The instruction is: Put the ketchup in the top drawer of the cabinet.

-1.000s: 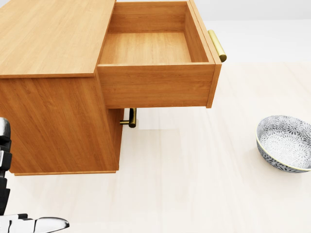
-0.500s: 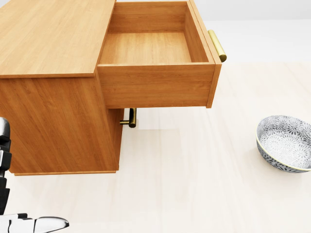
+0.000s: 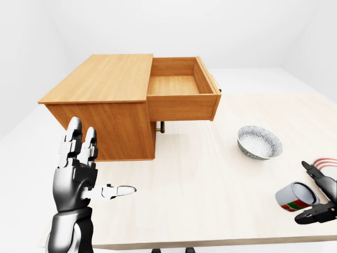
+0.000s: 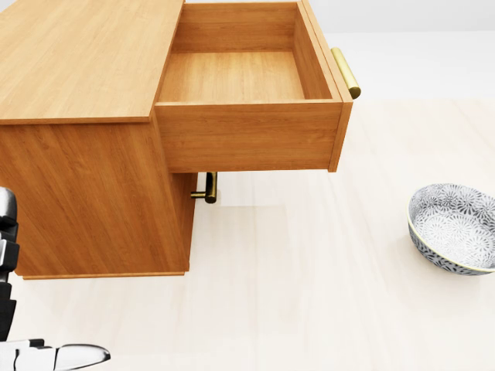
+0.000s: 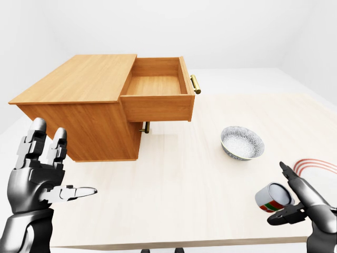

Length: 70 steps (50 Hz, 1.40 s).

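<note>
Nothing has changed across the last second in the head view: the cabinet [image 4: 85,139], its pulled-out top drawer [image 4: 247,85] and the patterned bowl [image 4: 452,228] sit exactly as before, so the base is standing still. The drawer is open and empty, which means the opening step looks finished and the fetch is what remains. I cannot tell from these views where the ketchup is. Near the right hand [image 5: 303,205], whose fingers are spread and released beside a container [image 5: 274,197] lying on the worktop [image 3: 210,184], nothing is gripped. The left hand [image 3: 79,174] is raised, fingers open and empty.
</note>
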Available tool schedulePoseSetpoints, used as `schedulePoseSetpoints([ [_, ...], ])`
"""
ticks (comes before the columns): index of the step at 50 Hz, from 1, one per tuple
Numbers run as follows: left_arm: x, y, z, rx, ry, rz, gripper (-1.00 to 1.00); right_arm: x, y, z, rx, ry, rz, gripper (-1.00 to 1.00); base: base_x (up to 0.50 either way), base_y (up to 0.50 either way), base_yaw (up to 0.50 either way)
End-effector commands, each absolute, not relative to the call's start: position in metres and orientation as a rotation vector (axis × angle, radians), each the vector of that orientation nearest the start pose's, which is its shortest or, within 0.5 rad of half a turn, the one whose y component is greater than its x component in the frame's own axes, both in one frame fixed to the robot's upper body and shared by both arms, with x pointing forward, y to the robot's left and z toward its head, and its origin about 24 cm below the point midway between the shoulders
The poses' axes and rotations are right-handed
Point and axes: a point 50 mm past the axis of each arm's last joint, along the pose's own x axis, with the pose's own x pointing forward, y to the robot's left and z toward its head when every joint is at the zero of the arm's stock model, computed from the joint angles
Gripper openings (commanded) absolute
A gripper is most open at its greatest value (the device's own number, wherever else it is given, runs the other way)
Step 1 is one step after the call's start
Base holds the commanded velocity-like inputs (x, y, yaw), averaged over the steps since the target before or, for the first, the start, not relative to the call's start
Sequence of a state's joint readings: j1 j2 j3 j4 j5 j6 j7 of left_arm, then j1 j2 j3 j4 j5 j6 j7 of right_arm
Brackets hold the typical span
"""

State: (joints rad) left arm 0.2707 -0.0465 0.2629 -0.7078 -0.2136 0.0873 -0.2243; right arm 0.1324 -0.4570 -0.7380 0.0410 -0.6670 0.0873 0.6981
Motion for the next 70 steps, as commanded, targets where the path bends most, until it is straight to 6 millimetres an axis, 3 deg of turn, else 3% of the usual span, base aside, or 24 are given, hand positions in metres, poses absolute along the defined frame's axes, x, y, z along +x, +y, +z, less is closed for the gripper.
schedulePoseSetpoints([
  [1,0.177,0.201,0.139,-0.069,-0.389,0.051,1.0,0.157,-0.384,0.066,-0.871,0.698,-0.144,1.0,0.0,0.0,0.0],
  [41,0.177,0.198,0.136,-0.065,-0.371,0.046,1.0,0.147,-0.391,0.043,-0.782,0.788,-0.117,1.0,0.0,0.0,0.0],
  [42,0.177,0.198,0.136,-0.065,-0.373,0.047,1.0,0.147,-0.391,0.043,-0.781,0.782,-0.117,0.51,0.0,0.0,0.0],
  [43,0.177,0.199,0.137,-0.065,-0.375,0.047,1.0,0.148,-0.39,0.044,-0.784,0.779,-0.117,-0.57,0.0,0.0,0.0],
  [44,0.177,0.199,0.137,-0.065,-0.376,0.048,1.0,0.148,-0.39,0.045,-0.787,0.774,-0.117,-0.95,0.0,0.0,0.0],
  [66,0.178,0.198,0.136,-0.066,-0.37,0.047,1.0,0.15,-0.381,0.043,-0.802,0.767,-0.099,-1.0,0.0,0.0,0.0],
  [70,0.177,0.197,0.135,-0.066,-0.366,0.043,1.0,0.155,-0.375,0.055,-0.849,0.714,-0.107,-1.0,0.0,0.0,0.0],
])
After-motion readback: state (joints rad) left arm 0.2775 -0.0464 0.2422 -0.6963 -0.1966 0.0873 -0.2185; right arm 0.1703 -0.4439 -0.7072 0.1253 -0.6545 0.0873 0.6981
